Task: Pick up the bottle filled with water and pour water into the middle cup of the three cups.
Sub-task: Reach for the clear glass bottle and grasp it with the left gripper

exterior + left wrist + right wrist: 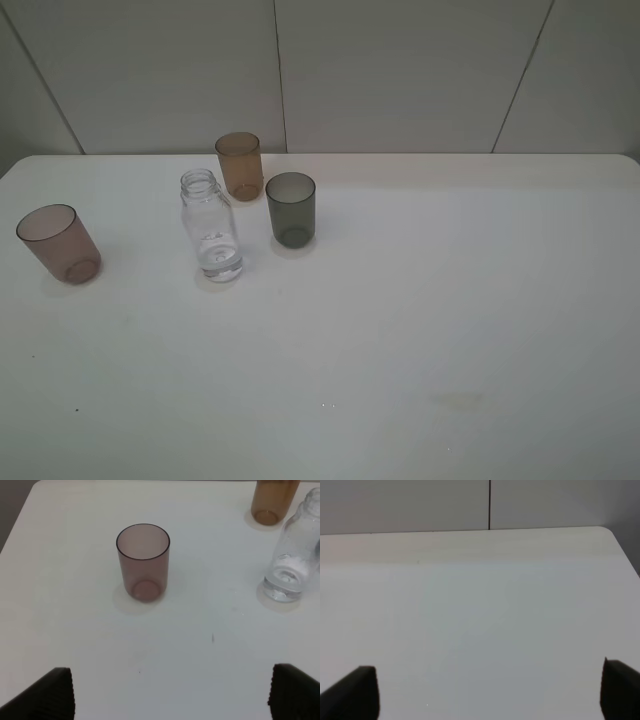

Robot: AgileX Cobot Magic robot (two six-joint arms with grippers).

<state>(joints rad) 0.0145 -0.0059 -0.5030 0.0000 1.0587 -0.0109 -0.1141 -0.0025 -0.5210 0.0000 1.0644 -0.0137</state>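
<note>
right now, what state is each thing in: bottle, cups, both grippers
bottle: upright, uncapped, a little water at the bottom
amber middle cup: upright, looks empty
grey cup: upright, looks empty
pinkish-brown cup: upright, looks empty, apart from the others
left gripper: open, holding nothing
right gripper: open, holding nothing

Soft, even light from above; white bench [450,300] bright, slightly washed out, warmer tint twd far edge. Faint short shadows by bottle [211,225] & grey cup [291,208]. Wrist views: fingers [45,695] near-black, edges soft.
</note>
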